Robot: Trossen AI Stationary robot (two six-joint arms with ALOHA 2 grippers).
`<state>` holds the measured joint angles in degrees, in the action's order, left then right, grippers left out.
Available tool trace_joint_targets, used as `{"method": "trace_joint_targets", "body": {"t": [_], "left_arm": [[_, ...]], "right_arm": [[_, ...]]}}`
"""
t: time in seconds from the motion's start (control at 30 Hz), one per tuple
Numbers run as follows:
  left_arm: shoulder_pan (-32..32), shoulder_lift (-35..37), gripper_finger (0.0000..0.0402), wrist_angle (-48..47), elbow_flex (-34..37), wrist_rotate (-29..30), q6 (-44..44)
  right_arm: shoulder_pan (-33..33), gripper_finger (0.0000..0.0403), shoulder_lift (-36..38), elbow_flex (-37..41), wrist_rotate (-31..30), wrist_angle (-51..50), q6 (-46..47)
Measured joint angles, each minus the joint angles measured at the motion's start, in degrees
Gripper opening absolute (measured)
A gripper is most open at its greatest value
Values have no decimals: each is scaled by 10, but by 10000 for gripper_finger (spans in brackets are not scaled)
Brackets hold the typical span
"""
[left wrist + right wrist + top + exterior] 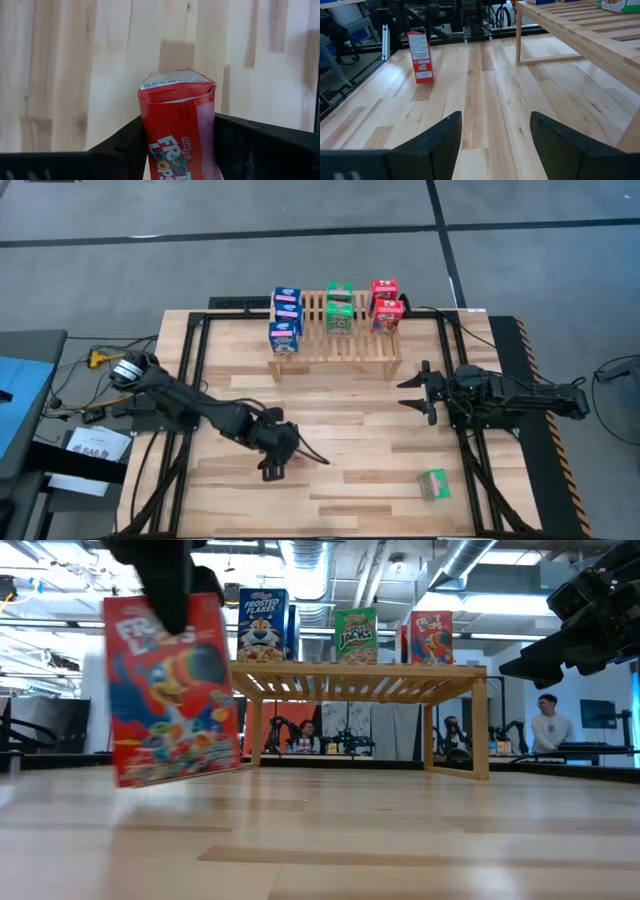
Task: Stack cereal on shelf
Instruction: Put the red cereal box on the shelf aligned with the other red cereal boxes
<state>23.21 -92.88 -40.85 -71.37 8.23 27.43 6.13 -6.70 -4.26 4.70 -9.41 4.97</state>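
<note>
The left tool (277,452), lower centre-left of the high view, grips a red box (177,125) just above the surface (350,480). The right tool (418,391), centre-right, hangs released. The shelf (345,345), upper centre, carries seven boxes; a green box (433,484) lies lower right.

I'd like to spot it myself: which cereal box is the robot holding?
Start at the wood-plank tabletop and find the left gripper near its front. It is shut on a small red cardboard cereal box, the only box off the light slatted wooden rack besides a green one lying flat.
</note>
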Motion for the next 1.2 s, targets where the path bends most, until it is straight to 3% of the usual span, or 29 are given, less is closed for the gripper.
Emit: {"method": "trace_joint_targets", "body": {"t": [0.5,0.8,0.97,1.2], "left_arm": [[-20,0,167,114,0,-4,-113],[-20,0,167,161,0,-3,-135],[-20,0,167,201,0,1,-152],[-21,0,167,268,0,1,-176]], "right_arm": [[0,261,0,0,0,0,6],[-1,265,0,0,30,6,27],[-1,307,0,2,79,19,27],[-1,393,0,2,89,19,27]]}}
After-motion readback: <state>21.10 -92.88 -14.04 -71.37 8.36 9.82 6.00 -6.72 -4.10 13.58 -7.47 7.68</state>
